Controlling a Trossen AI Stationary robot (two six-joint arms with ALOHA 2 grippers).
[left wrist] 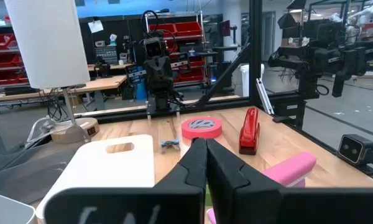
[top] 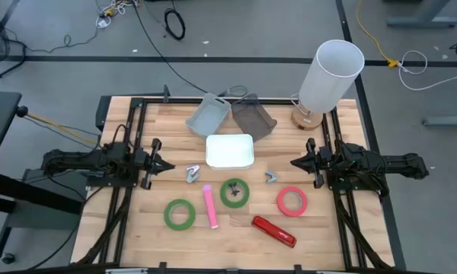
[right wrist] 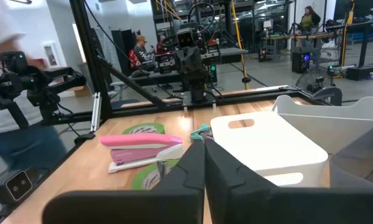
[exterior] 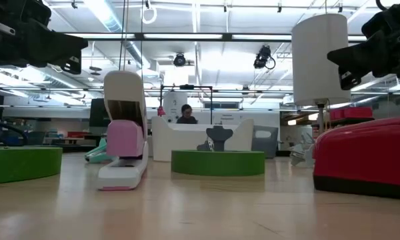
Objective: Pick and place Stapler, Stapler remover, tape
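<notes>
overhead, the wooden slat table (top: 137, 228) carries everything. the left gripper (top: 163, 163) and the right gripper (top: 298, 162) hover at opposite edges, tips pointing inward, both clenched on nothing. between them lies a glossy white rectangular bin (top: 229, 151), with a pale grey bin (top: 208, 117) and a dark grey bin (top: 254, 118) tipped behind it, and a white cylindrical lamp (top: 329, 74) on a round wooden base. the tape is flat rings: a green roll (top: 180, 214) toward the left, a second green roll (top: 234, 192) at centre, a red roll (top: 292, 201) toward the right. a slim pink stapler (top: 209, 206) lies between the green rolls, a shiny red stapler (top: 274, 231) near the front edge, and two small metal staple removers (top: 193, 174) sit either side of the white bin's front.

from table height, the pink stapler (exterior: 125, 150) stands open, its white arm raised; this cannot be seen from above. the centre green roll (exterior: 217, 162) shows a matte flat wall. a person sits far behind.

the left wrist view shows its dark fingers (left wrist: 193, 165) pressed together, the red roll (left wrist: 202, 127) and the red stapler (left wrist: 250, 129) upright beyond.

the right wrist view shows its fingers (right wrist: 189, 168) closed too, a handle slot in the white bin, and people in the room. no writing is legible anywhere.
</notes>
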